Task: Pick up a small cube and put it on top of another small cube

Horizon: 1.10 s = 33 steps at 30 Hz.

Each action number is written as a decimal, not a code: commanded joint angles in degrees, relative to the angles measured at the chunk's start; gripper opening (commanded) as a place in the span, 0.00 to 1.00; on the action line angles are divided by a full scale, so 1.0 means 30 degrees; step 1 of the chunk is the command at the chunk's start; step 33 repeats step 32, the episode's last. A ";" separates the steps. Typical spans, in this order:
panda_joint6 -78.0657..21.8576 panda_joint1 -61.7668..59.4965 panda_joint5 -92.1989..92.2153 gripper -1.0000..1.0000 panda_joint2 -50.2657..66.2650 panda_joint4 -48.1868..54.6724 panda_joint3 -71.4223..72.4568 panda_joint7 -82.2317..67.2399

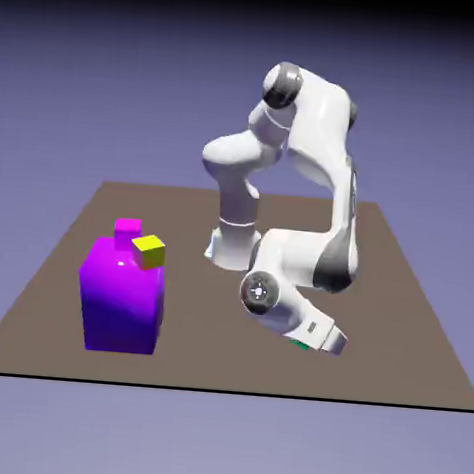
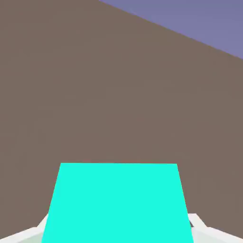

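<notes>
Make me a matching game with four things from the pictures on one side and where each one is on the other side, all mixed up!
Things
1. yellow cube
2. purple block
3. teal-green cube
4. brown table

Places
A. between the gripper's finger tips
B. under the robot's base
C. at the big block's upper corner, in the exterior view
D. on the table, toward the exterior view's left

Right pairs
1-C, 2-D, 3-A, 4-B

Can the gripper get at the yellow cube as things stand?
Probably not yet: the gripper appears closed on the teal cube, though nothing seems to cover the yellow cube.
</notes>
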 commanded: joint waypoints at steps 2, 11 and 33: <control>-0.0502 -0.1384 -0.1050 0.00 -0.0545 0.0508 -0.0480 0.0053; -0.3020 -0.7537 -0.6032 0.00 -0.2996 0.2792 -0.2800 -0.0178; -0.6339 -0.6369 -0.7512 1.00 -0.3379 -0.1175 -0.7778 -0.8699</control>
